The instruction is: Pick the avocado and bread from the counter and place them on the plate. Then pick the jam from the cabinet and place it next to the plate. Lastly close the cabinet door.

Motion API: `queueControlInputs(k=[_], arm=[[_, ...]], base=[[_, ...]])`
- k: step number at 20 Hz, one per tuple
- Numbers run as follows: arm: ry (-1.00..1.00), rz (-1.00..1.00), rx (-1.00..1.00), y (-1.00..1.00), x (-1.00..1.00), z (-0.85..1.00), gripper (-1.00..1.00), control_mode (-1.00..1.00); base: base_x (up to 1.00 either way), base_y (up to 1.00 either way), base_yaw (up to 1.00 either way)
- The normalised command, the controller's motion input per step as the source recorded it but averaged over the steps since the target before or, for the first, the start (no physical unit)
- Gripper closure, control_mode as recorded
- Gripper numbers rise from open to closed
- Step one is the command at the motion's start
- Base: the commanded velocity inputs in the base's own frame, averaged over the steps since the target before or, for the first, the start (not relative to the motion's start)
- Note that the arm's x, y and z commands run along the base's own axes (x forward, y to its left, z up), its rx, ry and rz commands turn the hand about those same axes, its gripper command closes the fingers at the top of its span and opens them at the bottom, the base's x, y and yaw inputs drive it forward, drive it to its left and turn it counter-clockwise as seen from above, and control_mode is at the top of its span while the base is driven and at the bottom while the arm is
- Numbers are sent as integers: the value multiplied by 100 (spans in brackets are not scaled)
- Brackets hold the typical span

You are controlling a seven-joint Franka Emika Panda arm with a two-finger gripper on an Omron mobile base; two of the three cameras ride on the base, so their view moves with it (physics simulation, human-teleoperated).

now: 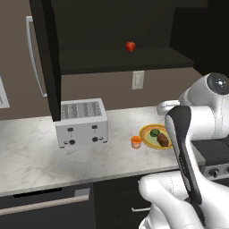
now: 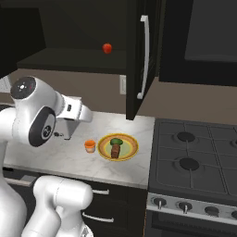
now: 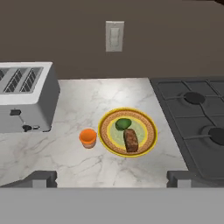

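Observation:
The plate (image 3: 151, 131) lies on the counter (image 1: 31, 152), with the avocado (image 3: 123, 124) and the bread (image 3: 130, 140) resting on it side by side. The jam (image 3: 88, 138) stands upright on the counter just left of the plate, apart from its rim. My gripper (image 3: 112, 181) hovers above and in front of them, open and holding nothing. From the base views the same group appears as the plate (image 1: 145, 132), the avocado (image 1: 154, 133), the bread (image 1: 163, 140) and the jam (image 1: 136, 142). The cabinet (image 1: 112, 27) is open, its cabinet door (image 2: 136, 60) swung outward.
A red round fruit (image 1: 130, 46) sits on the cabinet shelf. A silver toaster (image 1: 82, 121) stands on the counter left of the jam. A black stove (image 2: 194, 157) adjoins the counter on the right. A wall outlet (image 3: 114, 36) is behind the plate.

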Motion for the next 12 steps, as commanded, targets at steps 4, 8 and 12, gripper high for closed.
queueControlInputs(k=[4,8,12], arm=[[0,-1,0,-11,-62,39,-100,-100],[-1,-1,0,-14,-70,29,-100,-100],[-3,0,0,-20,-68,26,-100,-100]], base=[[0,0,0],[0,0,0],[0,0,0]])
